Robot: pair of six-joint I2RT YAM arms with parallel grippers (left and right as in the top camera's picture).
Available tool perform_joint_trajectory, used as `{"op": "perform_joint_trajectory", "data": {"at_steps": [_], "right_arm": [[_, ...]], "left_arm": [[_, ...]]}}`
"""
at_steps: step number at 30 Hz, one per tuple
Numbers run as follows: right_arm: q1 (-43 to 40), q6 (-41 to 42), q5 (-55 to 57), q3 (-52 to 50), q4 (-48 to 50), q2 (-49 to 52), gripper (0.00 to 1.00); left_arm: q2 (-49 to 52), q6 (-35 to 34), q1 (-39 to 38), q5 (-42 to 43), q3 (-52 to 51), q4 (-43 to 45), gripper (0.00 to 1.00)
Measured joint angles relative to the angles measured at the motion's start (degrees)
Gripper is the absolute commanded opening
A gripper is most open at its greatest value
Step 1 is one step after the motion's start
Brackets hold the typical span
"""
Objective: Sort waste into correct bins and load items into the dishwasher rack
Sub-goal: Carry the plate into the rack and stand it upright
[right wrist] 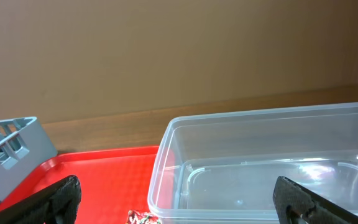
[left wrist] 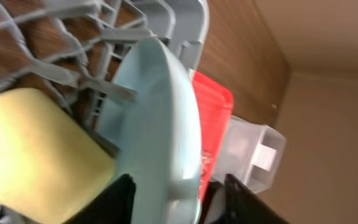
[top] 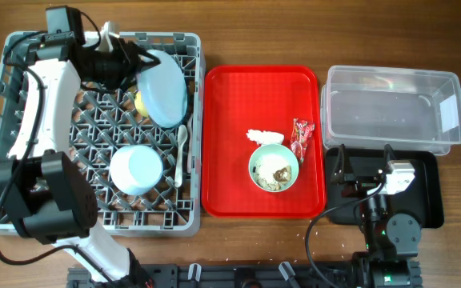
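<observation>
I am working the left gripper (left wrist: 178,183) at the far side of the dishwasher rack (top: 158,222), its jaws straddling the rim of the light blue plate (left wrist: 160,112). The plate is standing on edge between the pegs, as a rack slot wants it, and the yellow cup (left wrist: 36,155) is sitting just beside the jaws against the plate's face. A sliver of gap is showing on one side of the rim, and the jaws are opening, letting go of the plate.

The right gripper (right wrist: 176,186) is hovering over the black tray (top: 434,200), jaws spread wide and empty. The clear tub (right wrist: 260,155) is lying straight ahead of them and the red tray (top: 230,104) ahead to their left. I judge it is parked there ready for the waste: the napkin (top: 264,137), the wrapper (top: 301,138) and the green bowl (top: 253,164) of food scraps (top: 278,172) are all nearer these jaws.

The tub's white label (top: 451,108) is showing nothing I can read, and the wrapper's print is too small.
</observation>
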Motion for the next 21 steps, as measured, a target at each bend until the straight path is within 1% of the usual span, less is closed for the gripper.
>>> {"op": "perform_joint_trajectory", "data": {"at_steps": [3,7,10,12,15,17,21], "right_arm": [[0.0,0.0,0.0,0.0,0.0,0.0,1.00],[0.0,0.0,0.0,0.0,0.0,0.0,1.00],[0.0,0.0,0.0,0.0,0.0,0.0,1.00],[0.0,0.0,0.0,0.0,0.0,0.0,1.00],[0.0,0.0,0.0,0.0,0.0,0.0,1.00],[0.0,0.0,0.0,0.0,0.0,0.0,1.00],[0.0,0.0,0.0,0.0,0.0,0.0,1.00]], "left_arm": [[0.0,-0.5,0.8,-1.8,0.0,0.1,1.00],[-2.0,-0.7,4.1,-2.8,0.0,0.0,1.00],[-10.4,-0.9,7.2,-3.3,0.0,-0.2,1.00],[-17.2,-0.9,7.7,-3.3,0.3,-0.2,1.00],[-24.4,-0.9,7.6,-3.2,1.2,-0.2,1.00],[-26.4,-0.9,7.6,-3.2,1.5,-0.2,1.00],[-26.3,-0.9,7.6,-3.2,1.5,-0.3,1.00]]}}
